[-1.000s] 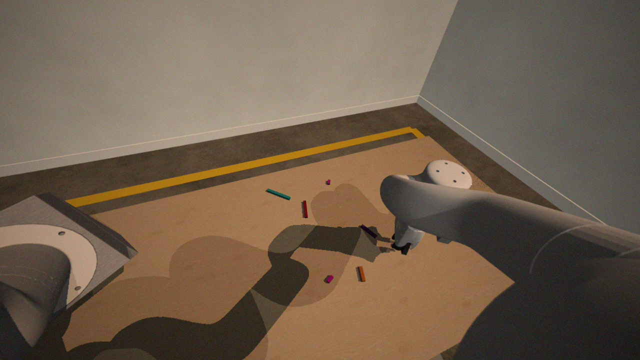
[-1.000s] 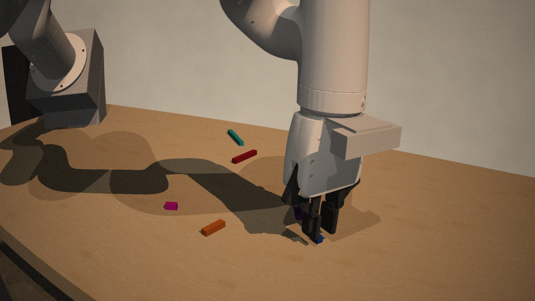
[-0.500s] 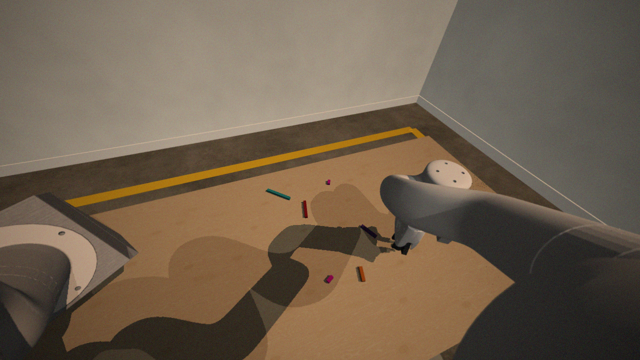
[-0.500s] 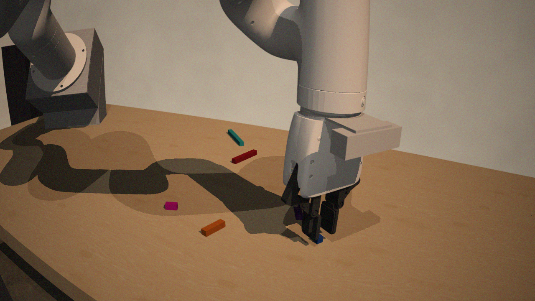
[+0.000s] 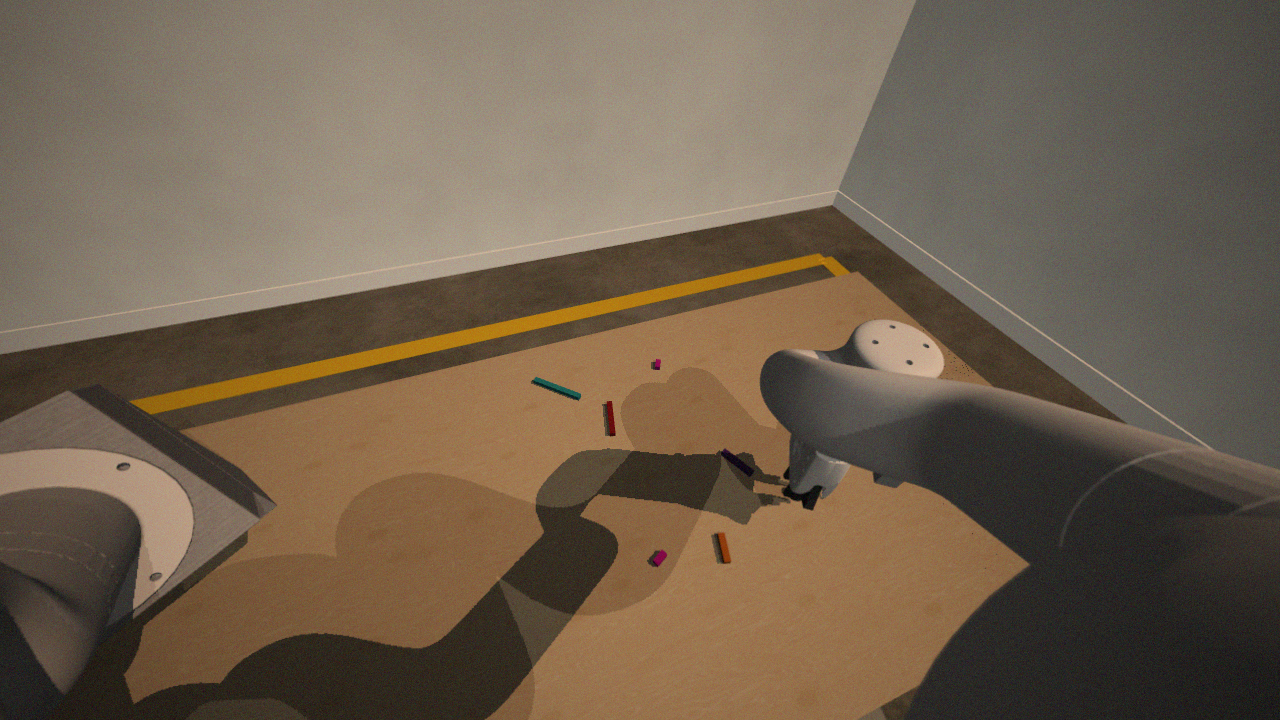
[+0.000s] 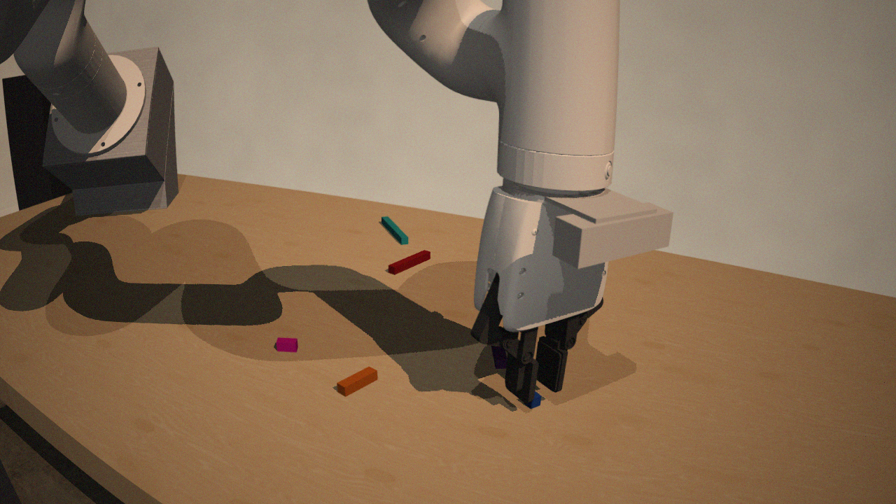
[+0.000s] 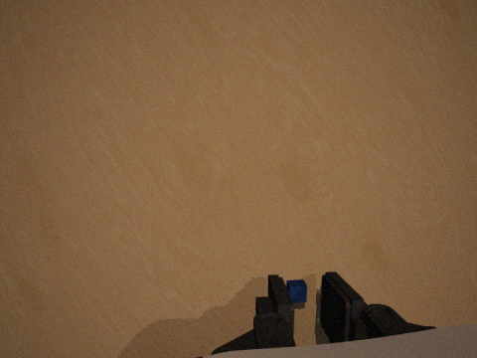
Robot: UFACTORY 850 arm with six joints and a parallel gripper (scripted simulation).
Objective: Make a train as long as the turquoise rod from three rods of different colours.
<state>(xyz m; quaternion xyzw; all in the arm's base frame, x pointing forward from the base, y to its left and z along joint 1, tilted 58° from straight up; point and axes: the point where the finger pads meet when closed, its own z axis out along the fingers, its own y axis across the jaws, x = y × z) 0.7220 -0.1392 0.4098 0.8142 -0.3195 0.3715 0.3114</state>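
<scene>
The end effector (image 5: 802, 498) (image 6: 542, 390) (image 7: 300, 298) points down, low over the table (image 5: 402, 438) (image 6: 720, 376) (image 7: 199, 149), its fingers partly open and gripping nothing. The blue rod (image 6: 535, 400) (image 7: 297, 291), a small cube, lies at the fingertips, nearer one finger than the other; the wrist view shows it close to the left side of the gap. Whether it touches that finger, I cannot tell.

The purple rod (image 5: 737, 462) (image 6: 499, 356) is the closest neighbour, lying in shadow near the fingers and partly hidden behind them in the exterior view. The orange rod (image 5: 723, 548) (image 6: 357, 381) lies apart from them, with one magenta rod (image 5: 659, 557) (image 6: 286, 344) beyond it, towards the base (image 5: 214, 465) (image 6: 159, 125).

Farther across the table are the red rod (image 5: 610, 418) (image 6: 409, 262) and, near it, the turquoise rod (image 5: 555, 388) (image 6: 394, 230). A second magenta rod (image 5: 657, 364) shows only from the top. These rods all lie separately. The arm (image 5: 1029, 447) (image 6: 557, 81) covers part of the table in the top view and casts a broad shadow.
</scene>
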